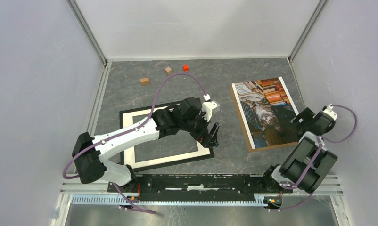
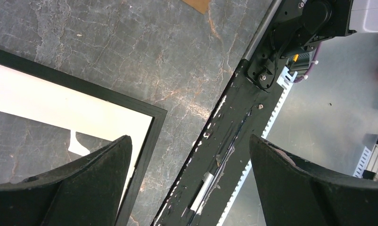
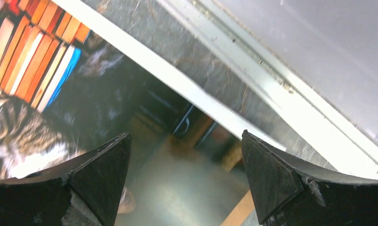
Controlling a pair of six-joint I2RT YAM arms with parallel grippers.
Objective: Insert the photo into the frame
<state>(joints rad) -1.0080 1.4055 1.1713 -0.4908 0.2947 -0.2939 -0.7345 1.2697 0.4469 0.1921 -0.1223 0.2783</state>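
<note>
Nothing's framed yet: the photo (image 1: 265, 113) lies on the bench (image 1: 215, 80) well right of the frame (image 2: 83, 87); my right jaws gape empty over its right edge, left jaws likewise released

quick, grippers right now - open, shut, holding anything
left gripper: open, empty, above a corner of the thin black rectangular picture frame.
right gripper: open, empty, above the cat-and-books photo print.

frame (image 1: 177, 161) left on table (image 1: 225, 75), photo (image 1: 265, 110) right — apart, blocks (image 1: 168, 70) behind
</note>
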